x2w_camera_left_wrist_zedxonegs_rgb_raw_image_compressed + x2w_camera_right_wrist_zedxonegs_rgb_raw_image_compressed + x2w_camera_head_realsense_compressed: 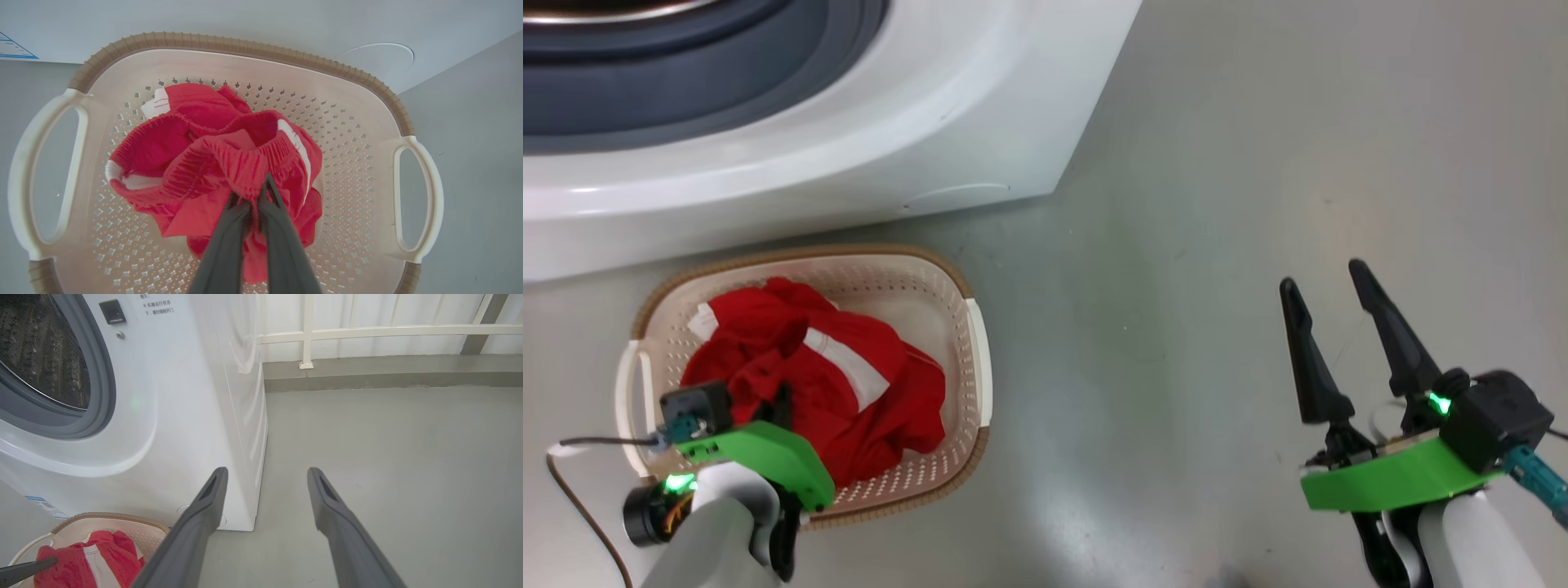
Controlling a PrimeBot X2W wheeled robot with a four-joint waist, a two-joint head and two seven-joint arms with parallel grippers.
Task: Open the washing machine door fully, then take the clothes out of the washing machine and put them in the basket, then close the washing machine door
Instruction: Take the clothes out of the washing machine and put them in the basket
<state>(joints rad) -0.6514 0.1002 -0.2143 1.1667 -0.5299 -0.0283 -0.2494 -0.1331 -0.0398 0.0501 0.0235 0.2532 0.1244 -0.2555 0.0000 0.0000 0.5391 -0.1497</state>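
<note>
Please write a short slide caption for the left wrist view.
Left gripper shut on the red clothes in the cream basket.

Washing machine (849,131), mostly out of frame

Head looks down on the basket (915,282), left wrist close over it (right wrist sees it from low)

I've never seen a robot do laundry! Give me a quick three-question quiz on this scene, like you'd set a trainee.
1. True or false: the right end effector grips the clothes.
2. The rim of the basket is: A blue, B brown, C black.
3. Fill in: the left end effector is ___ on the clothes.
Key: 1 false; 2 B; 3 shut.
</note>
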